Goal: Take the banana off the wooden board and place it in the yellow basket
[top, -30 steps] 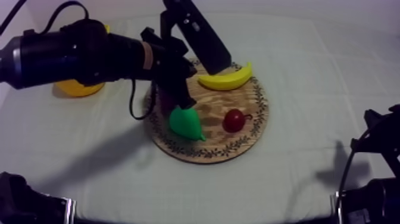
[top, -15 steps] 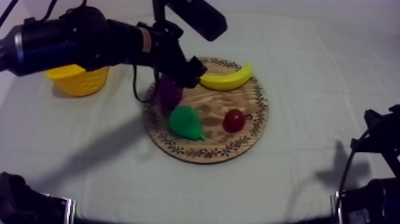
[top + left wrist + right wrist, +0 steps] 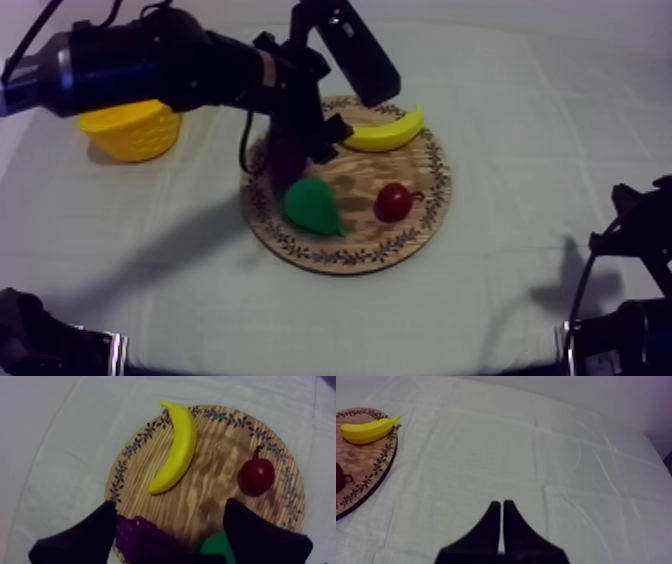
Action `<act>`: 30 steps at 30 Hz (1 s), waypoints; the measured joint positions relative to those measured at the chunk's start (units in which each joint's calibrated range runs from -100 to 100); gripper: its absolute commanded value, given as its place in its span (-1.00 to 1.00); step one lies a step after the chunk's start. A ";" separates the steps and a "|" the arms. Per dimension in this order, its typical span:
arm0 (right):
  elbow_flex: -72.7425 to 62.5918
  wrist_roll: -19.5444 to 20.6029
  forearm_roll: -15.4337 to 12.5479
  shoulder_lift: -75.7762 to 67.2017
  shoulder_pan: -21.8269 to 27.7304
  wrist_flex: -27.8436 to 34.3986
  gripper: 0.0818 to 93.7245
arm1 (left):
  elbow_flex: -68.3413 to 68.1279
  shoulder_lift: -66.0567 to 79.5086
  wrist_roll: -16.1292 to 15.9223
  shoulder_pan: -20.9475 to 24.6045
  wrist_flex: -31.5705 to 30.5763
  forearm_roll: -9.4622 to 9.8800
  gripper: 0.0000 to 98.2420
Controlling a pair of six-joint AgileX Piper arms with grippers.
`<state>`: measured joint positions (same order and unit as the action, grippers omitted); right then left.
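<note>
Yellow basket [image 3: 130, 132]: at the far left of the worktop [image 3: 520, 150], well apart from the fruit. From above, the left arm [image 3: 150, 75] crosses behind its rim.
Left claw [image 3: 170, 507]: open, with nothing between its fingers [image 3: 87, 536]. Its own camera looks down past them onto the round wooden board [image 3: 210, 496]. The top view places it over the board's left part.
Grapes [image 3: 285, 158]: on the board, under the left claw and partly hidden from above.
Pear [image 3: 312, 206]: on the board, just beside the grapes, toward the near rim.
Banana [image 3: 381, 132]: lying untouched at the board's far rim. The left wrist view shows its whole curve ahead of the open fingers.
Small red fruit [image 3: 393, 202]: on the board, right of the pear and apart from the banana.
Right claw [image 3: 501, 507]: closed on nothing, over bare cloth to the right of the board.
Change: half a second ago the left arm was already over the grapes, its claw nearly shut; it has since opened its claw. A second ago it hid most of the basket. The fruit has not moved.
</note>
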<state>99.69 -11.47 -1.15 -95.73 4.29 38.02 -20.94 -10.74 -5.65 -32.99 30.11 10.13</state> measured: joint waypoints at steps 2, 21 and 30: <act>0.00 0.00 0.00 0.00 0.00 -0.15 -0.99 | 1.75 -1.77 -0.20 0.07 1.54 -0.23 0.56; 0.00 0.00 0.00 0.00 0.00 -0.15 -0.99 | 37.75 -28.73 -5.68 0.03 29.25 -4.40 0.51; 0.00 0.00 0.00 0.00 0.00 -0.09 -0.99 | 55.93 -41.42 -4.84 -0.35 42.71 -3.46 0.43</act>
<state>99.69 -11.47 -1.15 -95.73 4.29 37.93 34.99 -52.17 -10.50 -33.34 72.82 6.68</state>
